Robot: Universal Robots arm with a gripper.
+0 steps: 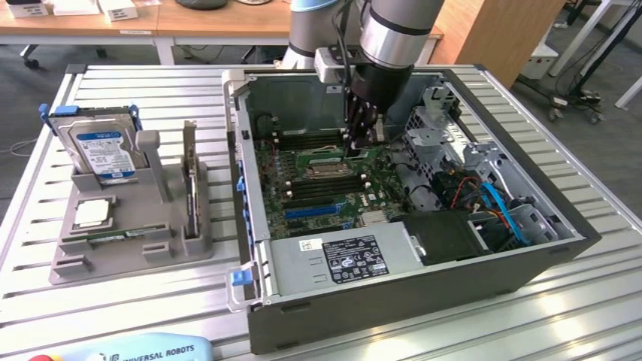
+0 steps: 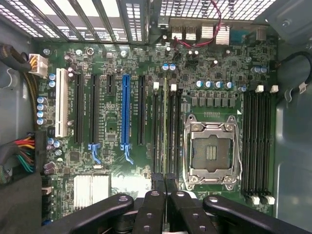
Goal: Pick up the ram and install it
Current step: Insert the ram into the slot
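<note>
My gripper [image 1: 358, 144] reaches down into the open computer case [image 1: 263, 301], low over the motherboard [image 2: 112, 161]. The fingertips [image 2: 158, 181] are shut on the ram [image 2: 165, 126]. The ram is a thin green stick seen edge-on, lined up along the black memory slots [image 2: 156, 136] beside the empty processor socket [image 2: 212, 152]. I cannot tell whether the ram is seated in a slot or held just above it. In the exterior view the ram shows as a green stick below the fingers.
On the exterior view's left, a grey fixture [image 1: 131, 259] holds a silver hard drive with a blue label [image 1: 101, 149], a square silver processor chip [image 1: 92, 213] and a flat green stick [image 1: 105, 237]. Inside the case are a power supply [image 1: 346, 259], drive cage [image 1: 441, 135] and cables [image 1: 497, 203].
</note>
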